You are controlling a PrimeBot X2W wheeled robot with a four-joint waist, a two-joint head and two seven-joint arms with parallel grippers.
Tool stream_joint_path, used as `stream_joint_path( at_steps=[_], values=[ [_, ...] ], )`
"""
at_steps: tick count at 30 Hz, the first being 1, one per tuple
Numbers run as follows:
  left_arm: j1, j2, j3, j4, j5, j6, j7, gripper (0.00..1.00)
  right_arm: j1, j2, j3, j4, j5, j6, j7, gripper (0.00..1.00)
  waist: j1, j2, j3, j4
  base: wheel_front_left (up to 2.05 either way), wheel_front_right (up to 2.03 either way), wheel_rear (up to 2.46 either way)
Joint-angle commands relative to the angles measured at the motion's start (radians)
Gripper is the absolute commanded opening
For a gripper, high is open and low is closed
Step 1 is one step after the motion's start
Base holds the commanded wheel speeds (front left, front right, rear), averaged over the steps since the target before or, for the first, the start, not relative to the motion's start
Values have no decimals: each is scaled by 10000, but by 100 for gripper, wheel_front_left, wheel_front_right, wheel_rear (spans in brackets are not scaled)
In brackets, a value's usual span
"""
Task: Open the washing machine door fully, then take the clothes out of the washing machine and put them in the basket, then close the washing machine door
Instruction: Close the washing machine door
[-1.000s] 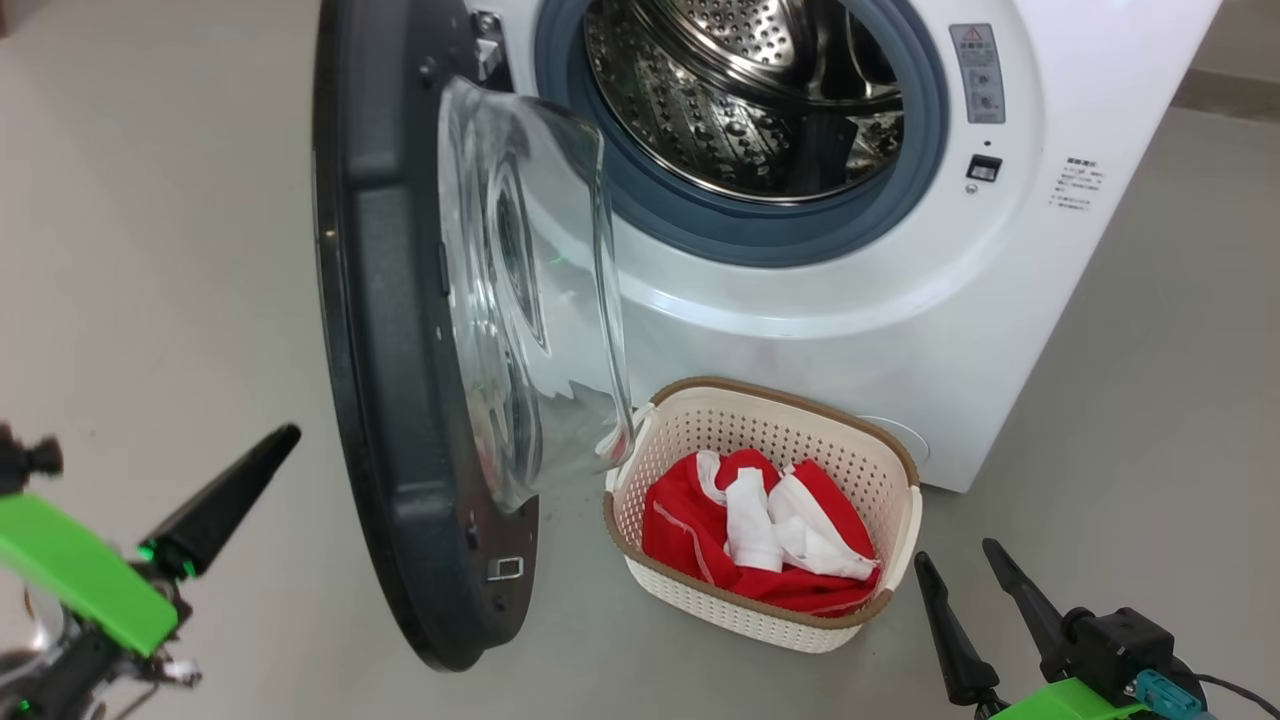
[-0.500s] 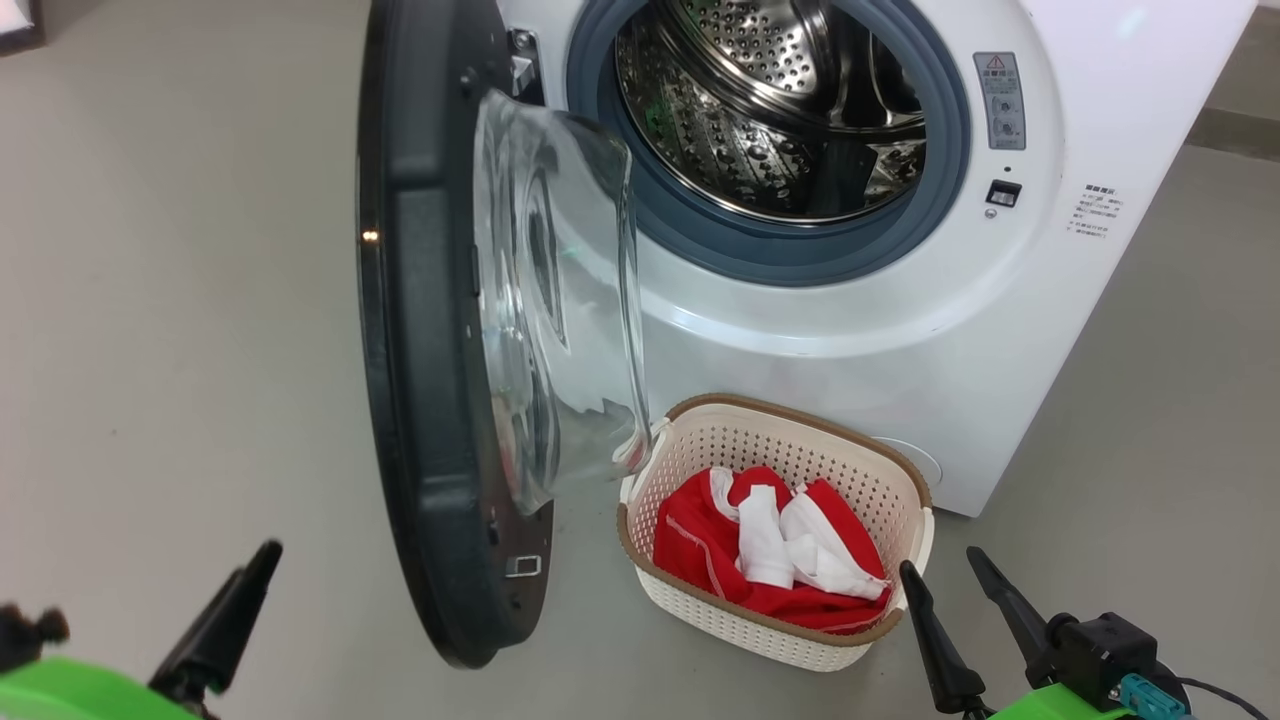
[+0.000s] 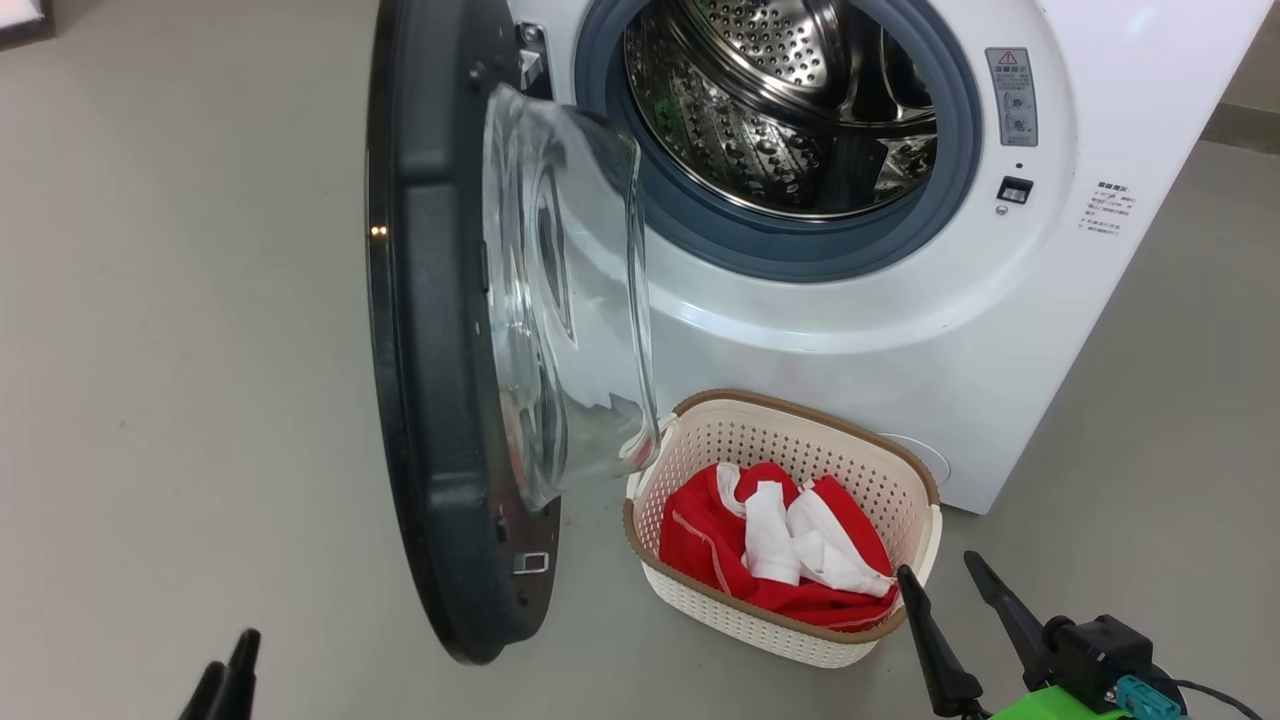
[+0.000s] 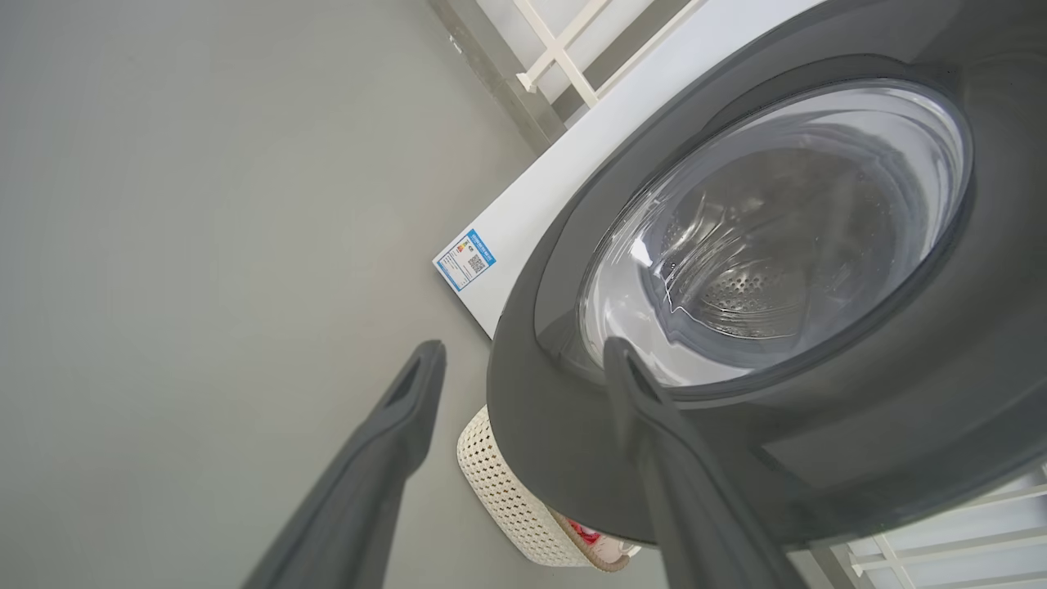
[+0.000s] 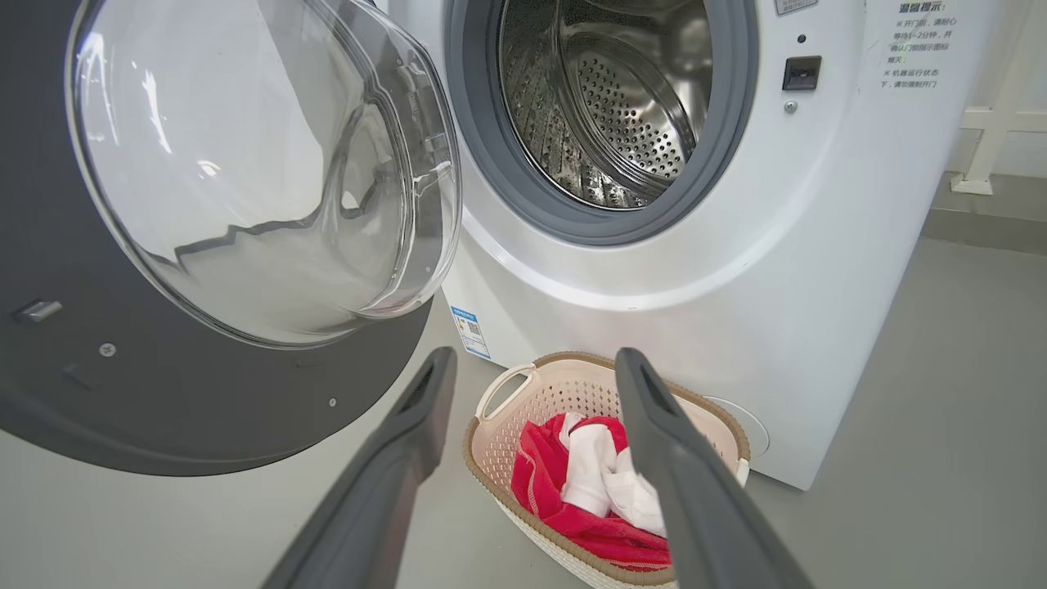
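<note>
- The left gripper is spread wide and empty. It has sunk to the head view's lower left corner and faces the outer side of the washing machine door.
- The right gripper is open and empty at lower right, just beside the basket.
- The clothes lie in the basket at bottom centre.
- The drum looks empty, so only shutting the wide-open door seems left.

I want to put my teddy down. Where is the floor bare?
Bare floor lies left of the open washing machine door and right of the washing machine. It's crowded in front: the basket of clothes sits by the door.
</note>
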Motion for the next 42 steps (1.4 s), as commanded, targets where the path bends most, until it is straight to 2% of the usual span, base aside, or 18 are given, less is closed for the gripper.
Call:
stream_joint_path(
  at_steps=[1, 4, 7, 12, 19, 22, 26, 32, 42],
  values=[
    [-250, 264, 346, -73, 181, -67, -137, 100, -331, -17, 251, -197, 58, 63, -65, 100, 0, -1, 9, 7, 0, 0, 0],
    [-250, 94, 259, 211, 772, -67, -237, 100, -377, -15, 266, -168, 68, 63, -65, 100, 0, -1, 43, 31, 0, 0, 0],
    [-308, -257, 853, 430, 1736, -67, -252, 100, -421, -14, 259, -148, 69, 63, -65, 100, 0, -1, 68, 57, 0, 0, 0],
    [-206, -970, 1943, 436, 4593, -67, -255, 100, -497, -12, 235, -148, 81, 63, -65, 100, 0, -1, 97, 67, 0, 0, 0],
    [171, -2164, 3480, -476, 8987, -67, -257, 100, -542, -20, 61, -280, 64, 63, -65, 100, 0, -1, 125, 67, 0, 0, 0],
    [383, -2736, 4054, -989, 10390, -67, -257, 100, -547, -21, -35, -385, 50, 63, -65, 100, 0, -1, 116, 54, 0, 0, 0],
    [713, -3484, 4541, -1495, 11571, -67, -257, 100, -494, -40, -62, -454, 20, 63, -65, 100, 0, -1, 115, 34, 0, 0, 0],
    [845, -3763, 4614, -1472, 11767, -67, -257, 100, -424, -102, -85, -388, 25, 63, -65, 100, 0, -1, 86, 11, 0, 0, 0],
    [830, -3762, 4676, -1584, 11787, -67, -258, 100, -394, -97, -64, -354, 10, 63, -65, 100, 0, -1, 17, -11, 0, 0, 0]
  ],
)
